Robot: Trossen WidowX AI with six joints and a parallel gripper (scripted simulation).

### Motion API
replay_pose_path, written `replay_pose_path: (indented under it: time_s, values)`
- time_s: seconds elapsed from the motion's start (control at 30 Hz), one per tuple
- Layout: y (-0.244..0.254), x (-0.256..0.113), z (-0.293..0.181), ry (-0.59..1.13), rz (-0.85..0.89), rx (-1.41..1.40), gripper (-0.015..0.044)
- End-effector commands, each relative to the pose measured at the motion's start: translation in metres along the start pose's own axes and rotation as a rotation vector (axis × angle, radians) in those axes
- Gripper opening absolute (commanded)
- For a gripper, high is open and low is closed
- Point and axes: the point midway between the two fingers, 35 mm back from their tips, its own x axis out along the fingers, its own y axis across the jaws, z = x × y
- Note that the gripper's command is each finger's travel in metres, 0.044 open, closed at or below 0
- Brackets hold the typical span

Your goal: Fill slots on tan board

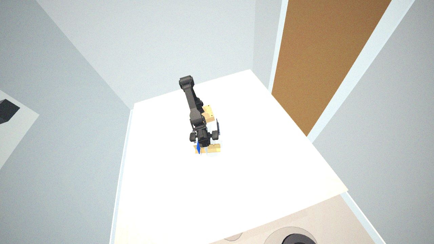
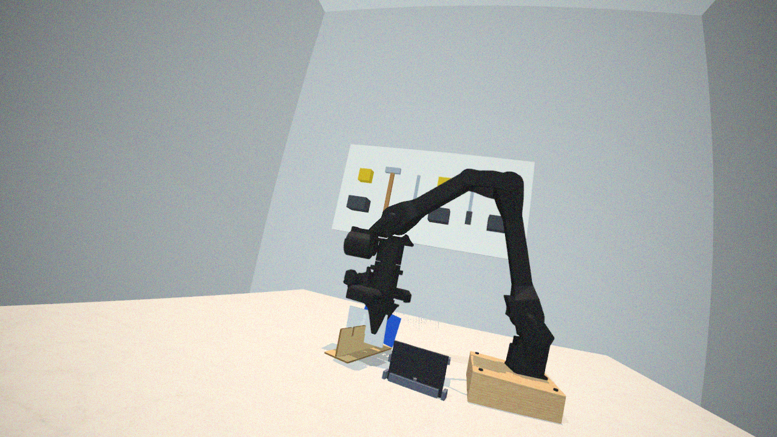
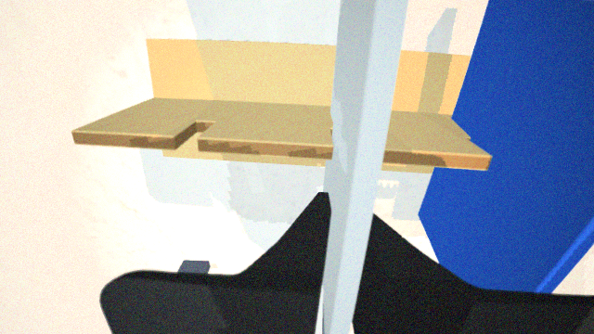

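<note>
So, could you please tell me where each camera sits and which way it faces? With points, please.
Top: high above, looking steeply down at the white table (image 1: 242, 169); the whole arm shows.
Exterior: beside the table, looking across it at the wall pegboard (image 2: 434, 241); the arm shows in profile.
Wrist: on the arm, looking past its fingers at the notched tan board (image 3: 269, 122).
Top and exterior share the blue board (image 1: 198, 148) (image 2: 392, 330).
</note>
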Motion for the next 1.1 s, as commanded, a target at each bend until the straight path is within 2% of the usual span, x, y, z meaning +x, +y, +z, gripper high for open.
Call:
replay_pose_path:
  time_s: [0.0, 0.13, 0.33, 0.37, 0.67, 0.87, 1.03, 1.07]
  values:
    - [0.0, 0.0, 0.0, -0.001, 0.0, 0.0, 0.0]
    - [0.0, 0.0, 0.0, -0.001, 0.0, 0.0, 0.0]
    - [0.0, 0.0, 0.0, -0.001, 0.0, 0.0, 0.0157]
    - [0.0, 0.0, 0.0, -0.001, 0.0, 0.0, 0.0165]
    - [0.0, -0.003, 0.0, -0.001, 0.0, 0.0, 0.0165]
    - [0.0, -0.074, 0.001, 0.0, -0.002, -0.002, 0.0165]
    - [0.001, -0.076, 0.004, 0.0, -0.002, -0.002, 0.0165]
    - [0.002, -0.079, 0.005, -0.009, 0.001, -0.002, 0.0185]
